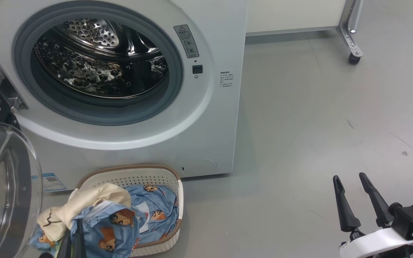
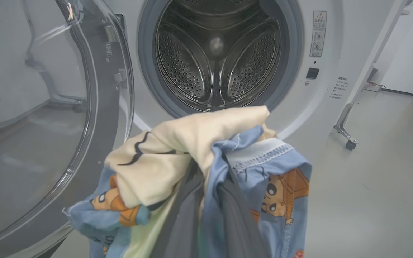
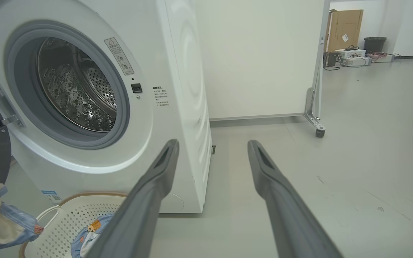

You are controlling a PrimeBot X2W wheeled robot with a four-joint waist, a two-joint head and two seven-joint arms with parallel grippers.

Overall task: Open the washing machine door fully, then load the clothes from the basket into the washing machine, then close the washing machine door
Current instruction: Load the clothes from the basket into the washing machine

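A smooth grey floor [image 1: 299, 125], lightly scuffed, ran from the washer [image 1: 210, 125] to a pale panel [image 3: 264, 53] behind it, which stood on a metal leg with one caster [image 1: 353, 59] in sight. Far beyond the washer's right side sat one cardboard box [image 3: 344, 28] and one dark bin [image 3: 374, 43] among cables.

There was one washer, one door [image 1: 9, 186], one basket [image 1: 134, 177] and two grippers. The door hung wide open on its hinge [image 1: 2, 87] at the washer's left. Inside the grey seal [image 1: 170, 96] the drum [image 1: 95, 61] showed bare steel. The basket stood on the floor close against the washer's front, below the opening; whether it touched could not be told.

Some clothes [image 2: 192, 143], a blue and cream bunch, were raised before the washer, lower than its opening and over the basket's left rim. Other blue cloth lay in the basket. How many pieces there were could not be told. The left gripper [image 2: 208, 175] was clamped on the bunch, its fingers nearly together with fabric folded over them. The right gripper [image 1: 349, 176] hung well to the washer's right, over floor, jaws wide apart with nothing between them.

The door's rim stood just left of the bunch. Open space lay between the bunch and the washer's opening. Right of the washer, the floor lay open as far as the panel's leg.
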